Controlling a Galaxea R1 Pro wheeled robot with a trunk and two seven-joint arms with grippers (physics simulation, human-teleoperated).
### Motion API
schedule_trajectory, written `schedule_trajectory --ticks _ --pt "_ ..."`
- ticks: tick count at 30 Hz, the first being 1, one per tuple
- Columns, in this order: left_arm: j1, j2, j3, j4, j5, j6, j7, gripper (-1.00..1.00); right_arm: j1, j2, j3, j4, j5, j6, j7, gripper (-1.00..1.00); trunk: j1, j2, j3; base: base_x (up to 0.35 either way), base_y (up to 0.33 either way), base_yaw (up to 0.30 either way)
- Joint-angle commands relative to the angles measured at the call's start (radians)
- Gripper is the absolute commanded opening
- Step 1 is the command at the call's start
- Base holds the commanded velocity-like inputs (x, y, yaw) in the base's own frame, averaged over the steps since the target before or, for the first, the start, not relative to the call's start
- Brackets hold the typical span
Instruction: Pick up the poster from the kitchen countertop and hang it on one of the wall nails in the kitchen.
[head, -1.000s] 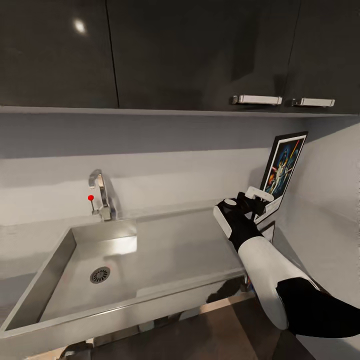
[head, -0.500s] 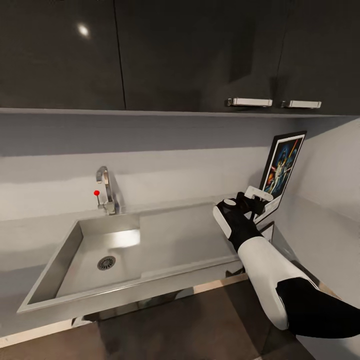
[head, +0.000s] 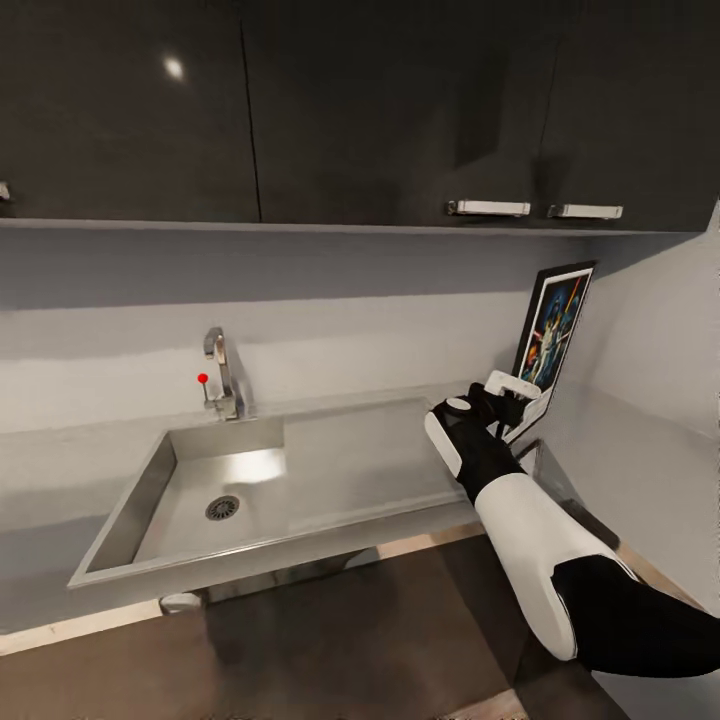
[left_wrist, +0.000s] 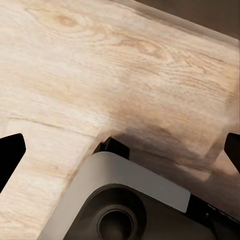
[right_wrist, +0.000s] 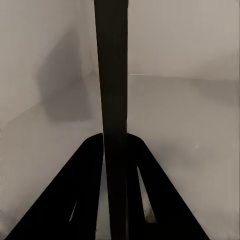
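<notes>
Since the earlier frames the whole head view has pulled back and swung: the sink sits further right and looks smaller, and more dark lower cabinet front shows below. The camera moved; the right arm and poster keep the same relation.

The upright rectangular film poster (head: 553, 330), with thin black frame, white inner border and dark blue art, stands tilted in the corner where the two pale grey walls meet, above the far right end of the smooth matte light-grey bench (head: 375, 455).

The right claw (head: 512, 398), black with white flat finger plates, is closed on the poster's lower edge. In the right wrist view the poster (right_wrist: 112, 100) appears edge-on as a narrow black strip running between the two black tapered fingers (right_wrist: 75, 200), which press it from both sides.

Inset in the bench: a rectangular brushed-steel sink basin (head: 205, 485) with round slotted drain and flat draining board. Behind it stands a curved chrome tap (head: 224, 375) with a small red knob.

Glossy dark wall cabinets (head: 350, 110) with flat metal bar handles hang above.

The left wrist view shows pale wood-grain floor (left_wrist: 90, 75) and a rounded grey housing; two black finger tips (left_wrist: 10, 155) sit at opposite picture edges, wide apart, holding nothing.
</notes>
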Motion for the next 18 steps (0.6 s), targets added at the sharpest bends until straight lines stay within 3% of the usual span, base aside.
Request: schedule_trajectory --ticks 1,7,18 --pt "0.000 -0.001 0.007 -0.001 0.000 -0.001 -0.008 1.00 -0.001 -0.001 0.007 -0.009 -0.007 0.018 0.017 -1.00 0.000 -0.001 -0.001 -0.047 0.000 0.000" --pt "0.000 -0.001 0.007 -0.001 0.000 -0.001 -0.008 1.00 0.000 -0.001 0.078 -0.040 -0.007 0.035 0.076 -1.00 0.000 -0.001 -0.001 -0.060 0.000 0.000" --pt "0.000 -0.001 0.007 0.000 0.000 -0.001 -0.008 1.00 0.000 -0.001 0.099 -0.044 -0.007 0.038 0.084 -1.00 0.000 -0.001 -0.001 -0.291 0.000 0.000"
